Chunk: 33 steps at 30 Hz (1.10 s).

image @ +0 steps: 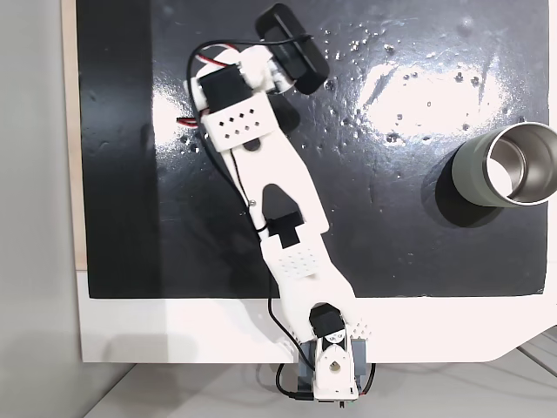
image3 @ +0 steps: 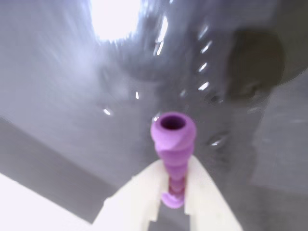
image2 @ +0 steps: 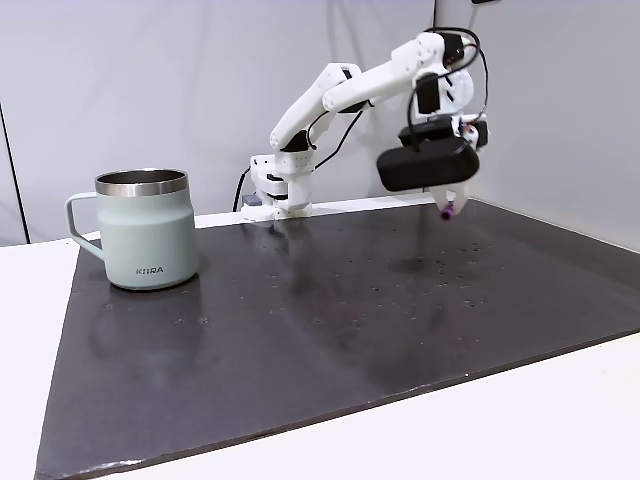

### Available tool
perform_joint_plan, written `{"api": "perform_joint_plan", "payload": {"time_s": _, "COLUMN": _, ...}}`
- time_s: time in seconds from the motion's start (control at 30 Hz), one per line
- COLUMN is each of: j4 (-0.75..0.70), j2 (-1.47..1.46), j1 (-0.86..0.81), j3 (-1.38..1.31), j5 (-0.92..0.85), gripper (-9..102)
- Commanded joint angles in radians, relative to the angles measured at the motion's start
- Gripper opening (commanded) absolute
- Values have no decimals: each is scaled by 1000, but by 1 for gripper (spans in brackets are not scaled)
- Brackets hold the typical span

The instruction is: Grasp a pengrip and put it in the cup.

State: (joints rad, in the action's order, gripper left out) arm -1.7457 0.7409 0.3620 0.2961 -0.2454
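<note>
The light-purple ribbed pengrip (image3: 172, 139) is pinched between my white fingertips (image3: 144, 197) in the wrist view, its open end facing the camera. In a fixed view from the side, my gripper (image2: 448, 203) hangs a little above the black mat at the far right with the pengrip (image2: 447, 211) sticking out below it. The grey-green cup (image2: 146, 232) with a handle stands upright on the mat's left side, far from the gripper. From above, the cup (image: 508, 164) is at the right edge and my gripper (image: 298, 54) is at the top centre.
A glossy black mat (image2: 330, 310) covers the white table (image2: 560, 420) and bears small water drops. The arm's base (image: 329, 370) is clamped at the near edge in the top-down view. A wall (image2: 150, 90) rises behind the table.
</note>
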Motion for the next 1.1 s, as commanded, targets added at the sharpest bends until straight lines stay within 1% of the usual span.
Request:
{"api": "perform_joint_plan", "payload": {"time_s": 0.0, "j4": -37, "j2": 189, "j1": -101, "j3": 11, "j5": 28, "gripper": 0}}
{"api": "perform_joint_plan", "payload": {"time_s": 0.13, "j4": -75, "j2": 351, "j1": -224, "j3": 89, "j5": 44, "gripper": 0}}
{"api": "perform_joint_plan", "payload": {"time_s": 0.4, "j4": -80, "j2": 693, "j1": -471, "j3": 339, "j5": 52, "gripper": 0}}
{"api": "perform_joint_plan", "payload": {"time_s": 0.53, "j4": -80, "j2": 819, "j1": -612, "j3": 430, "j5": 14, "gripper": 0}}
{"api": "perform_joint_plan", "payload": {"time_s": 0.67, "j4": -80, "j2": 923, "j1": -733, "j3": 529, "j5": -66, "gripper": 0}}
{"api": "perform_joint_plan", "payload": {"time_s": 0.83, "j4": -61, "j2": 974, "j1": -894, "j3": 563, "j5": -155, "gripper": 0}}
{"api": "perform_joint_plan", "payload": {"time_s": 1.07, "j4": 40, "j2": 939, "j1": -1048, "j3": 569, "j5": -236, "gripper": 0}}
